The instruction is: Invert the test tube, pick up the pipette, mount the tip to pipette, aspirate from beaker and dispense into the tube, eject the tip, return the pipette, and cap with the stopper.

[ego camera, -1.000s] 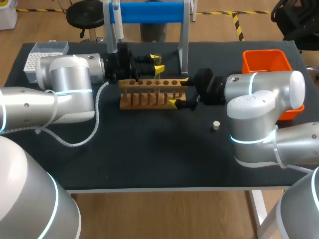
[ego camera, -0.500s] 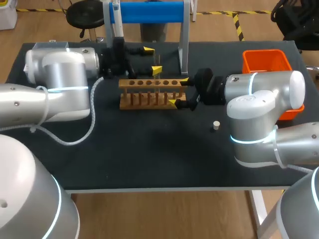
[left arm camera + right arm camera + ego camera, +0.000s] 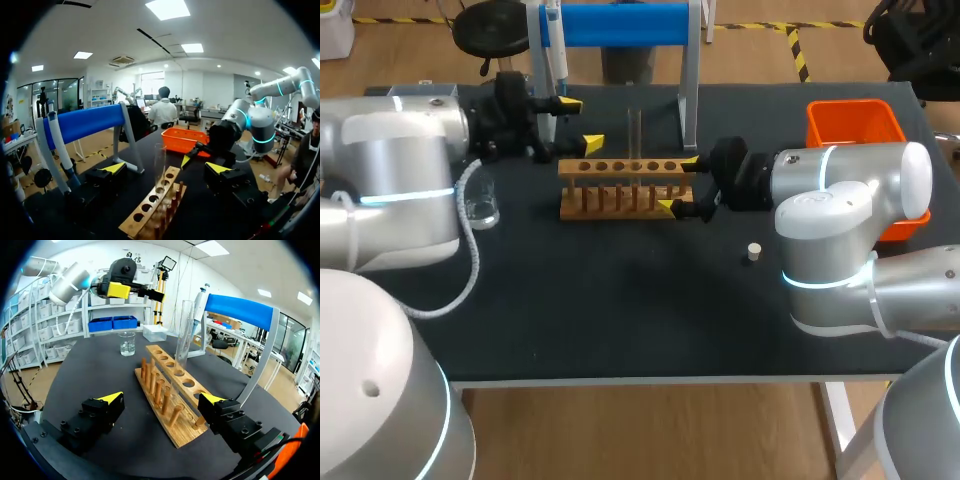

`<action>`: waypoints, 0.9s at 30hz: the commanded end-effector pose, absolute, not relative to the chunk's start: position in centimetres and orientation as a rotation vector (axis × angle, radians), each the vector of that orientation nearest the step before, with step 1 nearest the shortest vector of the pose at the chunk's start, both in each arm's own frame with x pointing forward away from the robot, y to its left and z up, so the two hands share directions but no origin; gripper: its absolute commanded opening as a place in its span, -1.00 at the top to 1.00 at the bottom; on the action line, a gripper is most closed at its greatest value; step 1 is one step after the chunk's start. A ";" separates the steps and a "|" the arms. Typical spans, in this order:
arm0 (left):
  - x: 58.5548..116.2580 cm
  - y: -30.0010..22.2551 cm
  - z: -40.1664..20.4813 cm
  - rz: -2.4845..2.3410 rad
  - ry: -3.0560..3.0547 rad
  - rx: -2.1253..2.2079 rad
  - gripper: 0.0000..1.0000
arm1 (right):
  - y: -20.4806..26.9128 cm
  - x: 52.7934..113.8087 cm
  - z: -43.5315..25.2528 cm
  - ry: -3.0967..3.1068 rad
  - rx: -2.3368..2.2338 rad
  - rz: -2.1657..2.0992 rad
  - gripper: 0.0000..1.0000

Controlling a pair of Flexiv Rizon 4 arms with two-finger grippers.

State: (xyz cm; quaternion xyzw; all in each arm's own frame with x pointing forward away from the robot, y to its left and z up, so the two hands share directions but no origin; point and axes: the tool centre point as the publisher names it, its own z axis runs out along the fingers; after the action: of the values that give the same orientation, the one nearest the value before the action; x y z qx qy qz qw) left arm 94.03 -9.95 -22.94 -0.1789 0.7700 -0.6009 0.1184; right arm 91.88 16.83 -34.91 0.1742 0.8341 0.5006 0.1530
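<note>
A clear test tube [image 3: 635, 130] stands upright in a hole of the wooden rack [image 3: 625, 188]. My left gripper [image 3: 578, 122] is open, left of the rack and apart from the tube [image 3: 159, 167], which shows ahead between its fingers. My right gripper [image 3: 678, 183] is open with the rack's right end [image 3: 170, 400] between its fingers. The white-and-blue pipette [image 3: 555, 45] hangs on the blue-barred stand [image 3: 620, 25]. A glass beaker [image 3: 483, 202] sits at the left. The small white stopper [image 3: 752, 251] lies in front of the right arm.
An orange bin [image 3: 855, 125] sits at the back right. A white tip box [image 3: 155, 332] stands at the back left, largely hidden by my left arm in the head view. The stand's right leg [image 3: 690, 90] rises just behind the rack.
My left gripper opened, let go of the test tube and drew back to the left, uncovering the beaker. The tube stays upright in the rack. The right arm has not moved.
</note>
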 end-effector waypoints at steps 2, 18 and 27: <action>93.5 -9.6 -22.7 -1.749 2.241 -0.535 -1.00 | 16.8 91.9 -34.9 2.393 0.500 1.435 -1.00; 95.2 1.6 -24.4 -1.521 1.921 -0.850 -1.00 | 16.8 91.9 -34.9 2.393 0.500 1.435 -1.00; 97.0 11.8 -26.5 -1.260 1.710 -1.099 -1.00 | 16.8 91.9 -34.9 2.393 0.500 1.435 -1.00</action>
State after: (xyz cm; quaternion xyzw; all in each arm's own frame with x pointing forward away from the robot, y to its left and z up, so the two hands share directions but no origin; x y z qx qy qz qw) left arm 98.00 10.41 -26.52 -0.3501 0.7328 -0.5216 0.2615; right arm 91.88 16.82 -34.91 0.1742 0.8341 0.5005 0.1531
